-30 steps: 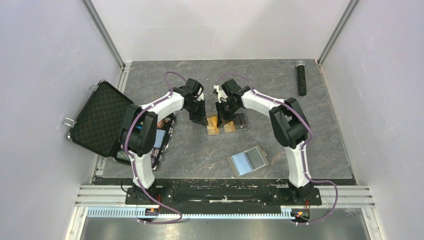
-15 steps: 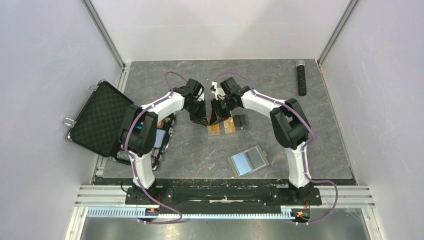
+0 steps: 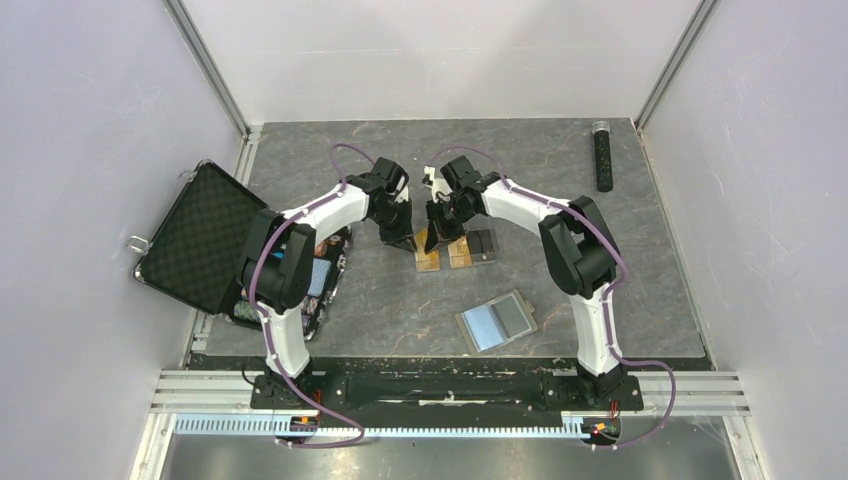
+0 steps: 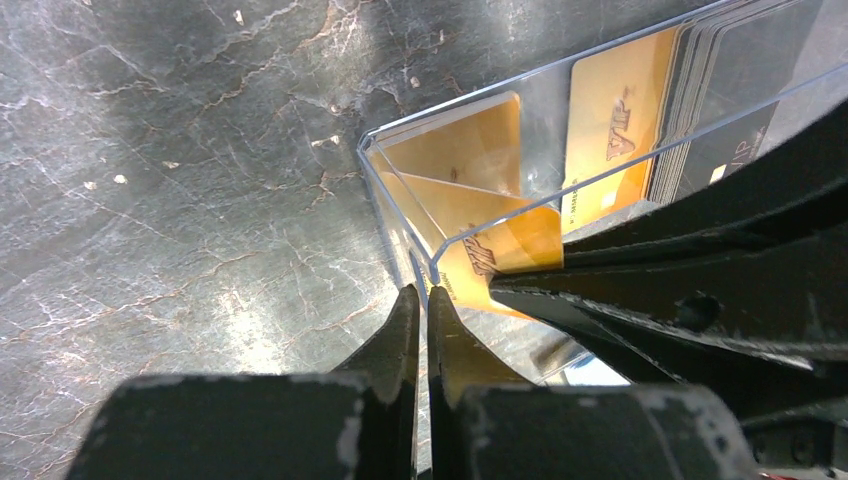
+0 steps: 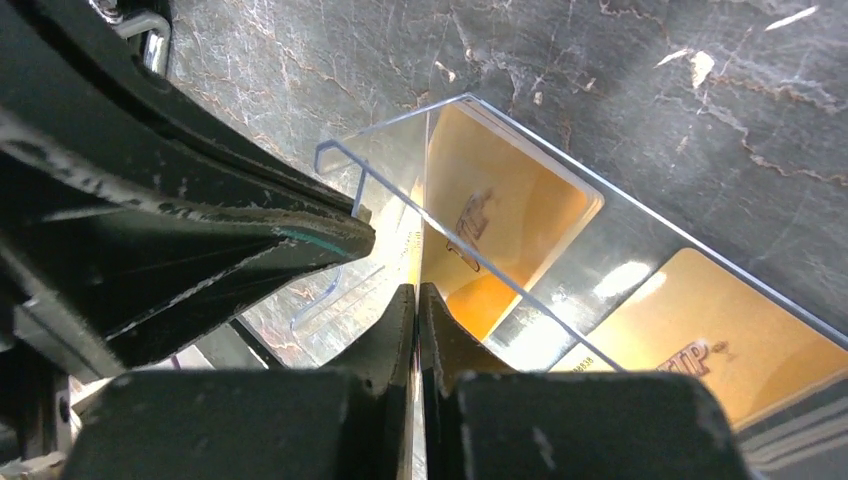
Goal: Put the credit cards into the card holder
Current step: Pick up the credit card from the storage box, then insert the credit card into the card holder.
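— Credit cards point(image 3: 428, 259), thin orange-gold plastic rectangles: where do we find them?

— At the middle of the top view, lying face up, one of them tilted, in a small clear plastic box point(image 4: 395, 205) on the grey marbled table point(image 4: 150, 150), with both our arms bent over it. The card holder point(image 3: 497, 322), a flat grey-brown folding wallet, lies open with its light blue inside up, lower and to the right of the box and apart from it.

— What are our hands doing?

— Our left hand point(image 4: 425, 300), low centre in its own view, has its fingers pinched on the box's near corner wall. We read that as bracing. Our right hand point(image 5: 417, 295) has its fingers pressed together on something thin and gold-tinted. We take it for one card's edge, though the clear wall runs so close that we cannot be sure.

— How will a card handle?

— Light, stiff across its face, a little springy and slick, we judge. Lying in flat stacks, the cards show their broad faces upward, so we should take one by a short edge or corner that stands above the wall, pressing on both flat faces. Held too near the tip, it may swivel or slip out.

— And the box?

— Light too, and likely to slide on the table, so the left hand's hold matters. The wallet looks soft, and its pocket may want the card fed straight in, edge first.
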